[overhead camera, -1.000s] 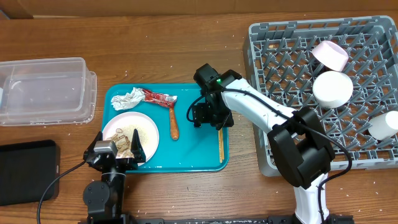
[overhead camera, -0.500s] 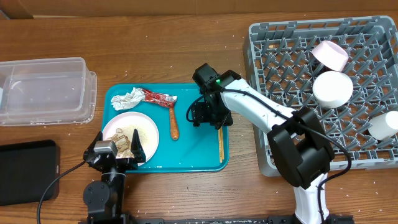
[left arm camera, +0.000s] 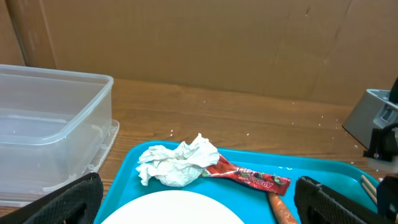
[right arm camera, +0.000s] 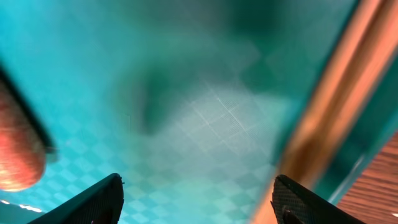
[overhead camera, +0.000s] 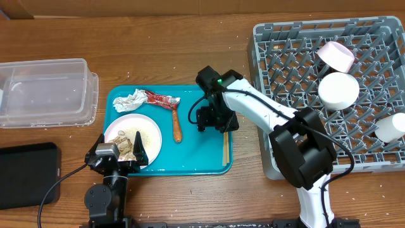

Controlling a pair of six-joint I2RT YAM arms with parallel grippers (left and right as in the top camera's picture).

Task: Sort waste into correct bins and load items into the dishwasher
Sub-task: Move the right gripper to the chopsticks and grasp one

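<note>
On the teal tray (overhead camera: 196,161) lie a crumpled white paper wad (overhead camera: 130,100) (left arm camera: 179,163), a red wrapper (overhead camera: 161,99) (left arm camera: 252,179) and a brown sausage (overhead camera: 177,126) (left arm camera: 283,212). A white plate (overhead camera: 147,134) (left arm camera: 180,210) holds beige food scraps (overhead camera: 128,143). My left gripper (overhead camera: 120,156) (left arm camera: 199,202) stands open at the plate's near edge, holding nothing. My right gripper (overhead camera: 214,119) (right arm camera: 198,199) is open and low over the tray (right arm camera: 186,112), between the sausage (right arm camera: 18,155) and the chopsticks (right arm camera: 329,106). The grey dish rack (overhead camera: 285,95) holds two bowls (overhead camera: 335,56) (overhead camera: 338,90) and a cup (overhead camera: 391,126).
A clear plastic tub (overhead camera: 44,92) (left arm camera: 43,137) stands left of the tray, and a black tray (overhead camera: 25,174) lies at the front left. Wooden chopsticks (overhead camera: 224,147) lie along the teal tray's right side.
The right arm has shifted very slightly over the tray. Nothing else has moved.
</note>
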